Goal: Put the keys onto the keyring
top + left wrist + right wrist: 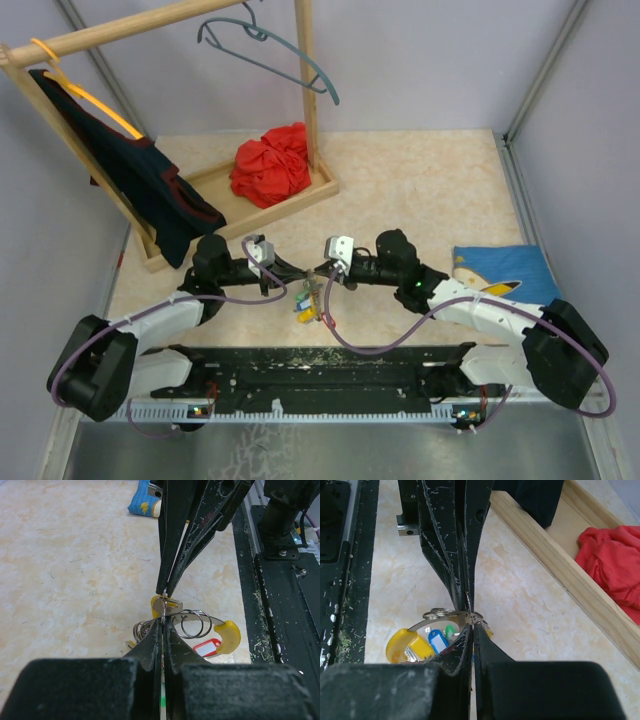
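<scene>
My two grippers meet tip to tip above the floor, left gripper (288,276) and right gripper (318,274). The keyring (226,635) is a grey metal band with a yellow section and is held up between them. It also shows in the right wrist view (402,645). Several keys hang from it on small split rings (192,623), with tags in red (207,647), blue (437,641) and green (450,631). The left gripper (164,620) is shut at the band's end. The right gripper (471,628) is shut on a thin split ring seen edge-on. The exact contact is hidden by the fingers.
A wooden rack with a tray base (322,188) stands at the back. It holds a red cloth (272,163), a dark garment on an orange hanger (150,185) and a grey hanger (270,50). A blue pouch (505,272) lies at the right. A black rail (310,365) runs along the near edge.
</scene>
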{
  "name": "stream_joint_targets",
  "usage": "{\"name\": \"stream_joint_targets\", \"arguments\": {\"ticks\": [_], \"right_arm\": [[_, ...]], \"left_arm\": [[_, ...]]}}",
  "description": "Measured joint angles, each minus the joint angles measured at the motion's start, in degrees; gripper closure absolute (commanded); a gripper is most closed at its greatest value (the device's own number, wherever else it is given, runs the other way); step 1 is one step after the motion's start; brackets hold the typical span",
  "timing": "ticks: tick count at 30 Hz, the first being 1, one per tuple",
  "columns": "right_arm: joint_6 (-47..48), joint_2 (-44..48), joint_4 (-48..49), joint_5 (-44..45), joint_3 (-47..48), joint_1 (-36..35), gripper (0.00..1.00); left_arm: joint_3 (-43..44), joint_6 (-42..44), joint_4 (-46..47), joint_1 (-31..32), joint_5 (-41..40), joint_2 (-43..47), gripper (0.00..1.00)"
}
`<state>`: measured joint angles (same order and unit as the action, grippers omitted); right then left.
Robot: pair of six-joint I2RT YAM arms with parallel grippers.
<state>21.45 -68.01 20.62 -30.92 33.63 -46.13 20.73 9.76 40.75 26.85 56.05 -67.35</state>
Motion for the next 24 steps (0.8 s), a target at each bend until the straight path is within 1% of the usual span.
{"name": "stream_joint_targets", "arguments": {"ticks": [24], "right_arm": [[-1.6, 0.0, 0.9, -0.7, 0.0, -0.3, 1.00]], "left_arm": [[0.0, -0.8, 0.3, 0.0, 0.8, -0.3, 1.00]]}}
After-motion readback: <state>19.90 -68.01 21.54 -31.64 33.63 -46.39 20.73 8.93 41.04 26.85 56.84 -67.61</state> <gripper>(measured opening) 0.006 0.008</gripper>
